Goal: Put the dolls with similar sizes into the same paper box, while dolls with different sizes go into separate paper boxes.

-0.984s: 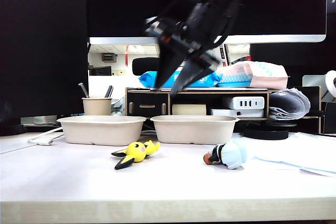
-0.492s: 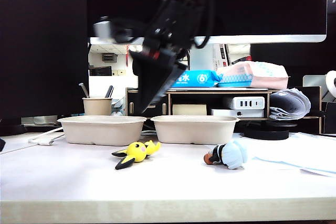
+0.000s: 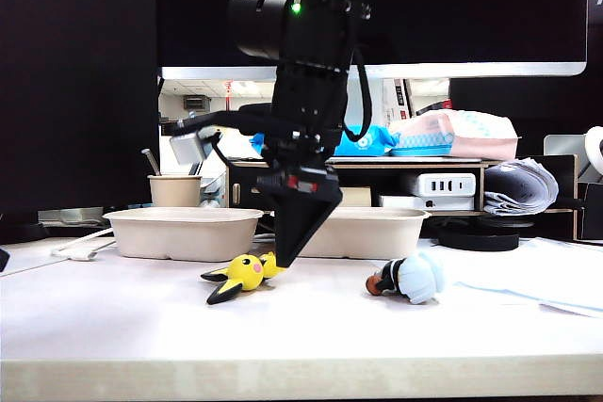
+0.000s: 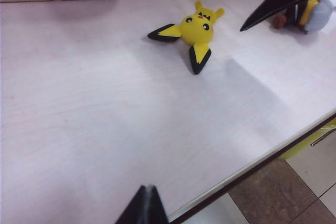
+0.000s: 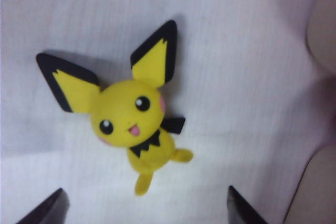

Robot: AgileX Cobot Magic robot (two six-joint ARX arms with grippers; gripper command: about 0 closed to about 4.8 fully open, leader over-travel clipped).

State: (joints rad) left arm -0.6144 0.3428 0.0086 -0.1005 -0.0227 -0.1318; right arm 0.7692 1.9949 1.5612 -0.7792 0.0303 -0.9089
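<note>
Two dolls lie on the counter (image 3: pixel 113 317) before the boxes (image 3: pixel 184 231). My right pincer (image 5: pixel 144 205), jaws apart, hangs over the yellow doll (image 5: pixel 128 124); left pincer (image 4: pixel 146 205) is shut, empty. Doll looks light, hard, ears fragile: I'd grip the head.

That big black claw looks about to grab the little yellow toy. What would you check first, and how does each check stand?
1. Right gripper open: ok, fingertips stand wide apart.
2. Aimed at the yellow doll with black-tipped ears: ok, the doll lies between the fingertips in the right wrist view.
3. Doll free: ok, lying alone on the white table.
4. Two beige pulp-paper trays reachable: ok, just behind the doll.
5. What the trays hold: cannot tell, interiors hidden.
6. Left gripper out of the way: ok, near the table's front edge.
</note>
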